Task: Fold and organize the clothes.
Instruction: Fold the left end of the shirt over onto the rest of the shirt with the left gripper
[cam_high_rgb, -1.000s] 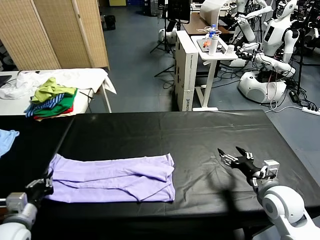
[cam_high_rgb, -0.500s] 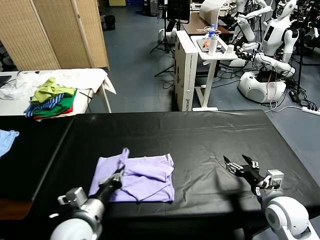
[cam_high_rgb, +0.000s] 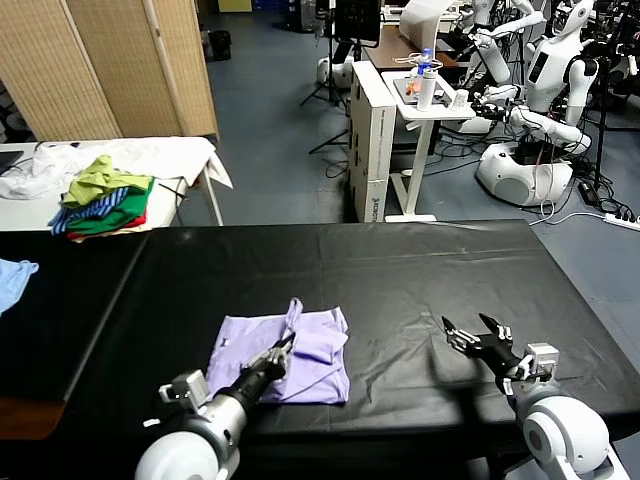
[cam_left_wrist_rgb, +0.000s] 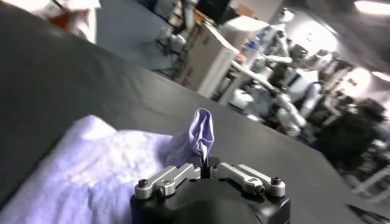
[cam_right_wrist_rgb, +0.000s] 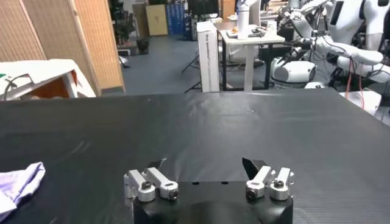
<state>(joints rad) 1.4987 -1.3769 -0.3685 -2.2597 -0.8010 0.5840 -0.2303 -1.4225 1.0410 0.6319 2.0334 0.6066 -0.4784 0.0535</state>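
Clearly — T-shirt (cam_left_wrist_rgb: 202, 131) fold between left jaws.

We see one pale lavender T-shirt (cam_high_rgb: 300, 350) of thin, soft fabric, folded over on itself into a rough, rumpled rectangle. It lies flat on the black surface (cam_high_rgb: 400, 270) close to the near edge, somewhat left of that edge's middle. Several layers overlap, with creases and a doubled-over flap on top. One small peak of the cloth (cam_left_wrist_rgb: 202, 135) stands lifted above the rest, pinched upward near the middle of the shirt's far edge. No print shows on the visible side.
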